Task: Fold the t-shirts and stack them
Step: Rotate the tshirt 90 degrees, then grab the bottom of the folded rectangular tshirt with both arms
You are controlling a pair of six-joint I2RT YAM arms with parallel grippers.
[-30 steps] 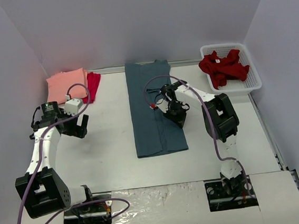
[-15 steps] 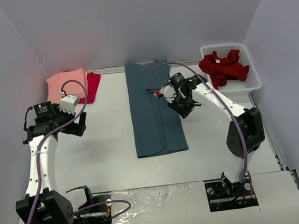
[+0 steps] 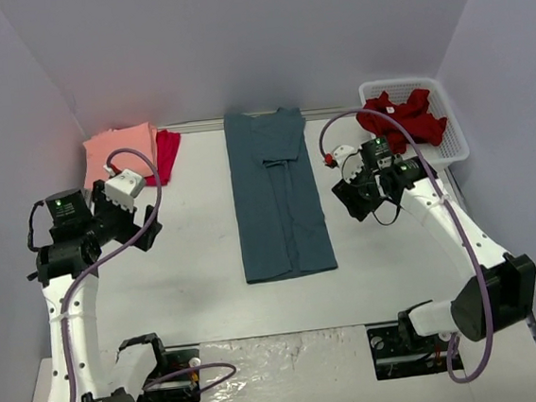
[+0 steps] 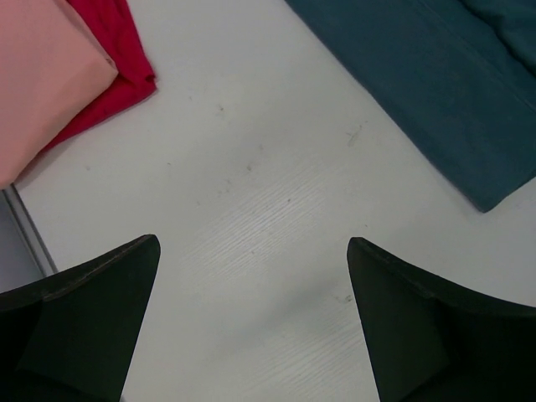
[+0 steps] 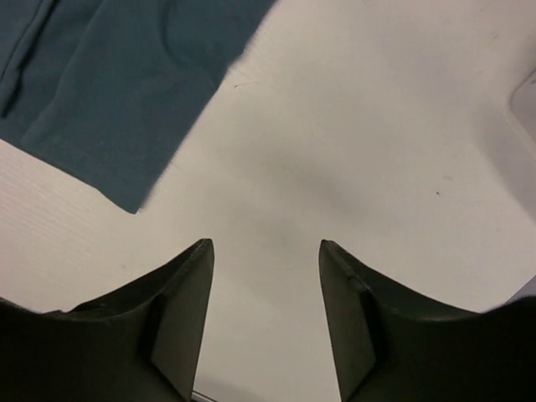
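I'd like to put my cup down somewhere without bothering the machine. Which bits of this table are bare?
Barest: the near strip of table in front of the slate-blue shirt. The gaps either side of it, toward the salmon-pink shirt and the basket, are bare too, but the left gripper and right gripper hover there.

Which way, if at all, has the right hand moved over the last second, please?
Yes: the right hand moved right, off the slate-blue t-shirt toward the white basket, and now hangs over the table.
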